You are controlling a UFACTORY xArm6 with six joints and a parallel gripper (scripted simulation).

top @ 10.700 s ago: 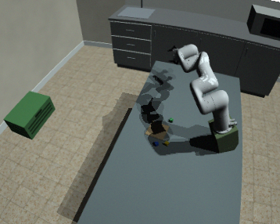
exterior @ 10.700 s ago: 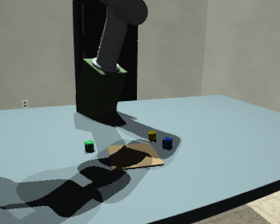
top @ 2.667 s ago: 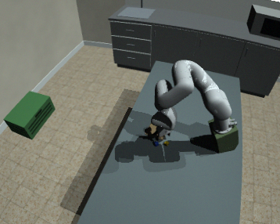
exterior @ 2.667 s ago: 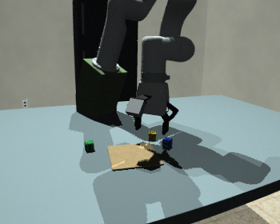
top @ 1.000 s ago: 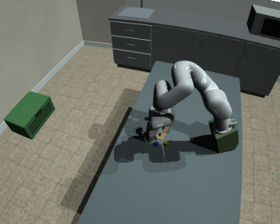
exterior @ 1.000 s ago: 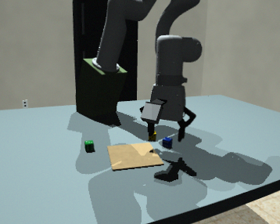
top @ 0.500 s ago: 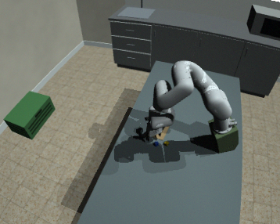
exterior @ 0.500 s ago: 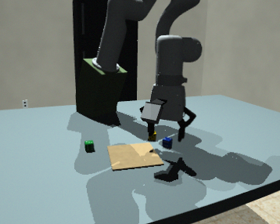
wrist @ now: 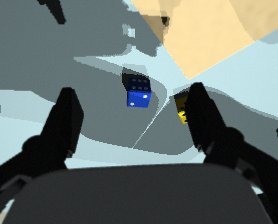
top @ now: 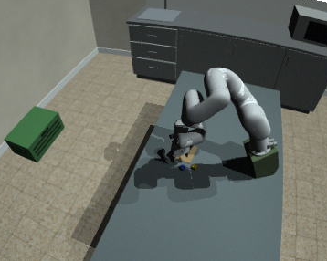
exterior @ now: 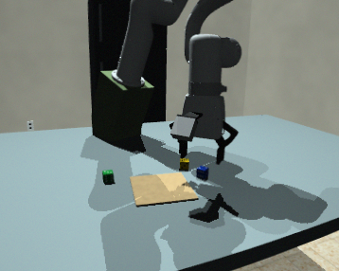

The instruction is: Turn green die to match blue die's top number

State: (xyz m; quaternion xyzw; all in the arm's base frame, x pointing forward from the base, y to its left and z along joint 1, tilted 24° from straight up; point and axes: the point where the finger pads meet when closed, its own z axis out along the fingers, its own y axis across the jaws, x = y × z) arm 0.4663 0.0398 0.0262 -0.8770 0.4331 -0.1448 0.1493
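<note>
Grey table is filling the lower exterior view, with a tan mat lying flat at its centre. Left of the mat, the green die is sitting on the bare table, apart from the mat. Above the mat's upper right corner, the gripper is hanging with fingers spread wide, holding nothing. In the wrist view the blue die is lying between the fingers, and the yellow die is peeking out beside the right finger.
</note>
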